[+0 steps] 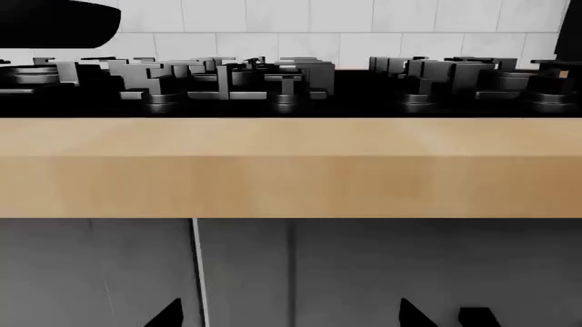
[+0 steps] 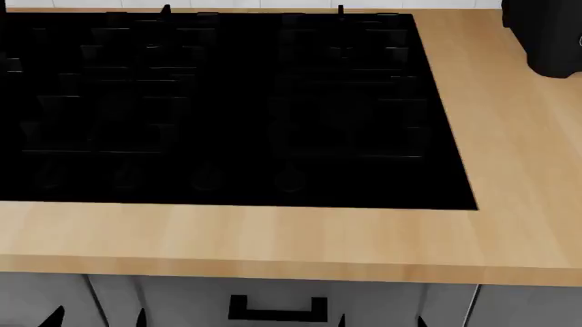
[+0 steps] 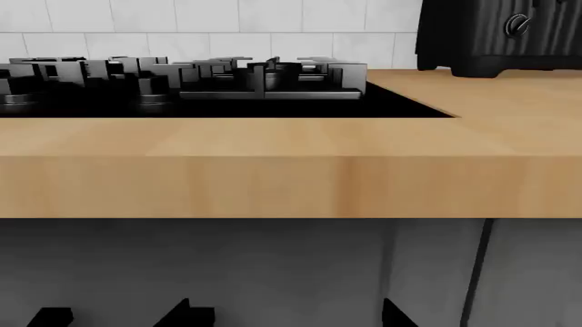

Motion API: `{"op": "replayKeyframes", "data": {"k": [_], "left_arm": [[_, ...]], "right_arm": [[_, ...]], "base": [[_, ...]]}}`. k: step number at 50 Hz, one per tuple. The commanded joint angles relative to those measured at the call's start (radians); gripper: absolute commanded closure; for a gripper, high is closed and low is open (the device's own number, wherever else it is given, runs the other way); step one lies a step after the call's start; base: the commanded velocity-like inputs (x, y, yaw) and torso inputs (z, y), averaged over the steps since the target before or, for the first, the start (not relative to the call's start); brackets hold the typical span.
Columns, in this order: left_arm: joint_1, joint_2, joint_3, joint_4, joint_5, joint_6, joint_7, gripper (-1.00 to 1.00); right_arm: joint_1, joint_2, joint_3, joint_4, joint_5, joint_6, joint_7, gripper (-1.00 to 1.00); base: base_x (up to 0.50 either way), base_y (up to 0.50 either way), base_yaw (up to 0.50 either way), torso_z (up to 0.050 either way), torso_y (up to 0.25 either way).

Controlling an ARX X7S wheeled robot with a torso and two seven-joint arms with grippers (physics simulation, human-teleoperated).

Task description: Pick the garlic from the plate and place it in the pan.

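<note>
A wooden countertop [image 2: 272,238] is seen ahead of and above both sets of fingertips, with a black hob [image 2: 218,102] set into it. A black appliance [image 3: 500,34] stands beyond the right gripper [image 3: 218,317]. Both grippers, including the left gripper [image 1: 300,317], are open. Garlic and plate are not seen, but part of the pan is.
</note>
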Motion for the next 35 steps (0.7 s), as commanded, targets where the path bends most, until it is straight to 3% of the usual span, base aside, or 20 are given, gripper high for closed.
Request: {"op": "replayKeyframes", "data": {"k": [1,2,5,14,35], "left_arm": [[0.003,-0.011,0.012,0.007,-0.011,-0.004,-0.012,-1.0],[-0.001,-0.016,0.019,-0.009,-0.014,0.007,-0.023,-1.0],[0.009,-0.023,0.04,-0.005,-0.007,0.009,-0.056,-1.0],[0.016,-0.049,0.076,0.023,-0.022,-0.008,-0.081,-1.0],[0.046,-0.081,0.11,0.058,-0.084,-0.038,-0.087,-1.0]], "right_arm": [[-0.002,0.01,-0.013,-0.012,0.009,0.009,0.013,-1.0],[-0.002,0.021,-0.025,0.022,-0.019,-0.027,0.034,-1.0],[-0.011,0.033,-0.027,-0.031,0.069,0.114,-0.002,-1.0],[-0.037,0.068,-0.085,-0.054,0.032,0.02,0.008,-1.0],[-0.077,0.087,-0.106,-0.051,0.079,-0.026,0.033,-1.0]], "base": [[0.0,0.0,0.0,0.0,0.0],[0.0,0.0,0.0,0.0,0.0],[0.0,0.0,0.0,0.0,0.0],[0.0,0.0,0.0,0.0,0.0],[0.0,0.0,0.0,0.049,0.0]]}}
